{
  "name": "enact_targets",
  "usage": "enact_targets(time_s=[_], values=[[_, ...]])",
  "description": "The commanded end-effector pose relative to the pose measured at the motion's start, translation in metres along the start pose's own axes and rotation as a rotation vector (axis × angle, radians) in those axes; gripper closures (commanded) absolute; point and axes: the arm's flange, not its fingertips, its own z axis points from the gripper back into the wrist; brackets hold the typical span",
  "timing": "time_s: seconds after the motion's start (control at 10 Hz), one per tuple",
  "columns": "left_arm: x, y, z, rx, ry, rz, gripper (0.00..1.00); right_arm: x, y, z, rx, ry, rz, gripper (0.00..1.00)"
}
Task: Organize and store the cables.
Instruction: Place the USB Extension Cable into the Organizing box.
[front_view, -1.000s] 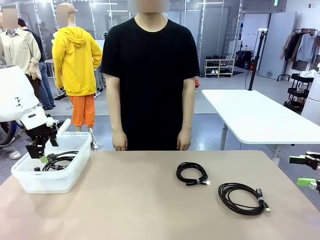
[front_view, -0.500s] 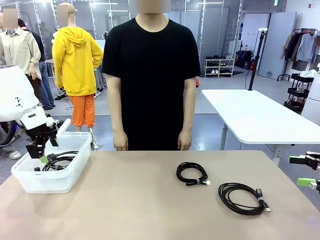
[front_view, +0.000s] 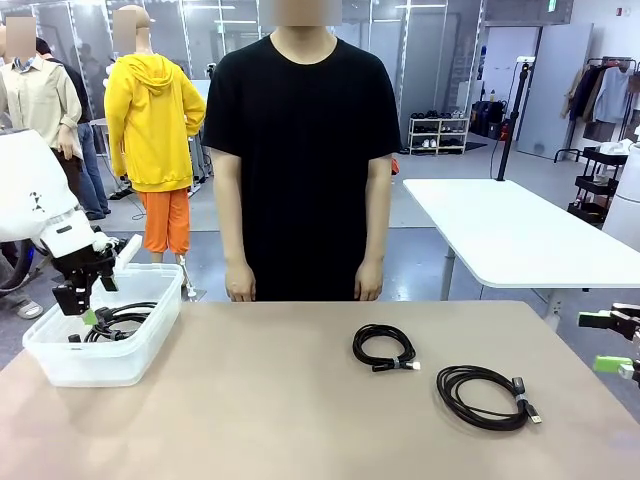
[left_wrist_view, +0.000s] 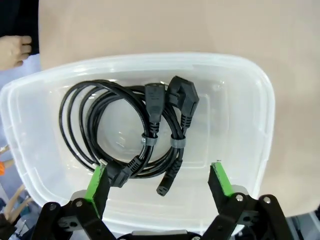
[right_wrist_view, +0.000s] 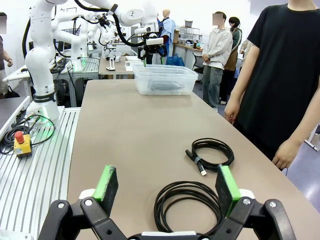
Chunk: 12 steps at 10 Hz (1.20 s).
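Four coiled cables. Two cables lie inside the clear bin (front_view: 100, 365) at the left end of the table (front_view: 260, 410). The left fingers (left_wrist_view: 96, 184) hang right above the bin, spread open and empty. Well right of the bin sits a small coil (front_view: 357, 346), and further right a larger coil (front_view: 442, 393). The right fingers (right_wrist_view: 106, 182) are farthest from the bin, open, gripping nothing.
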Motion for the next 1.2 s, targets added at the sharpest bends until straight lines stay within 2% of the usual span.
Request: enact_targets(time_s=[0.0, 0.2, 0.4, 0.5, 0.6, 0.8, 0.9, 1.0, 1.1], values=[[0.011, -0.011, 0.046, -0.006, -0.087, 0.059, 0.00, 0.001, 0.002, -0.001, -0.006, 0.012, -0.004, 0.00], [0.017, -0.060, 0.100, -0.014, -0.258, 0.194, 0.00, 0.001, 0.002, -0.001, -0.006, 0.012, -0.004, 0.00], [0.015, -0.108, 0.131, 0.025, -0.367, 0.336, 0.00, 0.001, 0.002, -0.001, -0.006, 0.012, -0.004, 0.00], [0.017, -0.131, 0.137, 0.021, -0.433, 0.329, 0.00, 0.001, 0.002, -0.001, -0.006, 0.012, -0.004, 0.00], [0.012, -0.160, 0.137, 0.067, -0.506, 0.386, 0.00, 0.001, 0.002, -0.001, -0.006, 0.012, -0.004, 0.00], [0.002, -0.198, 0.127, 0.187, -0.571, 0.482, 0.00, 0.001, 0.002, -0.001, -0.006, 0.012, -0.004, 0.00], [-0.002, -0.207, 0.123, 0.249, -0.593, 0.507, 0.00, 0.001, 0.002, -0.001, -0.006, 0.012, -0.004, 0.00], [-0.001, -0.211, 0.121, 0.248, -0.609, 0.499, 0.00, 0.001, 0.002, -0.001, -0.006, 0.012, -0.004, 0.00], [-0.002, -0.204, 0.118, 0.239, -0.621, 0.435, 0.00, 0.001, 0.002, -0.001, -0.006, 0.012, -0.004, 0.00]])
